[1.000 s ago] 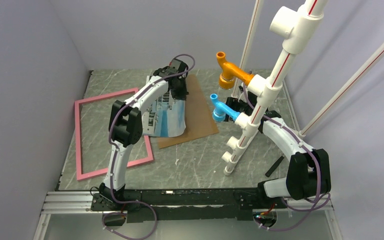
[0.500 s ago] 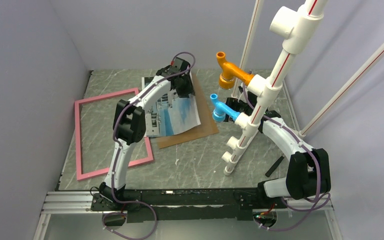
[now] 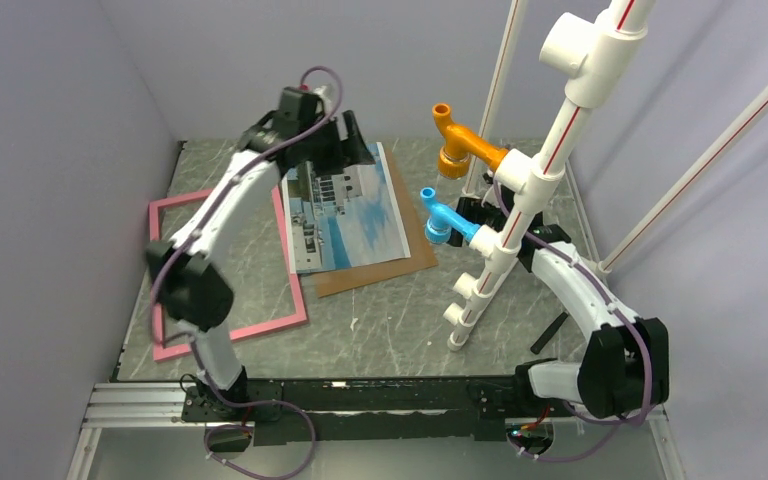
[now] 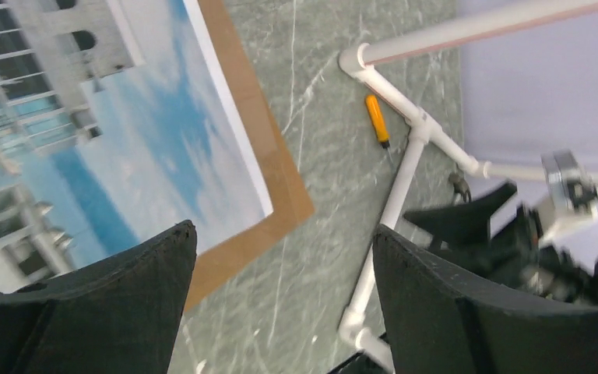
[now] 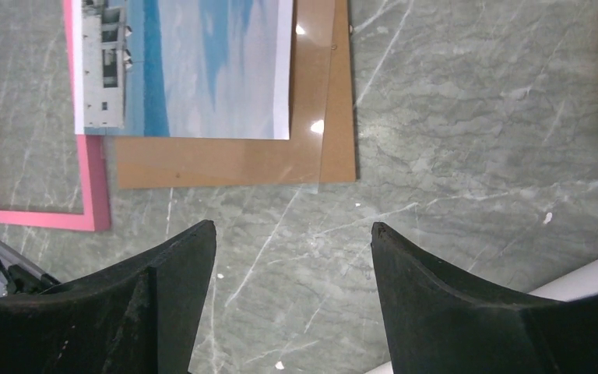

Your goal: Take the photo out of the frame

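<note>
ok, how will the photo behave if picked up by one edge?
Probably floppy and light: the photo looks paper-thin, lying flat on the brown board. It may slide easily, since the board surface beside it shows glare.

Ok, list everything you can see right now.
photo: 1, blue sky and pale building, flat on the backing board
backing board: 1, brown, table centre
frame: 1, pink, empty, left of the board
screwdriver: 1, orange handle, by the pipe stand's base
pipe stand: 1, white, right side
upper fitting: 1, orange, on the stand
lower fitting: 1, blue, on the stand
strip: 1, black, table's right edge
table: 1, grey marbled
left end effector: 1, black, open, above the photo's edge
right end effector: 1, black, open, above the table
</note>
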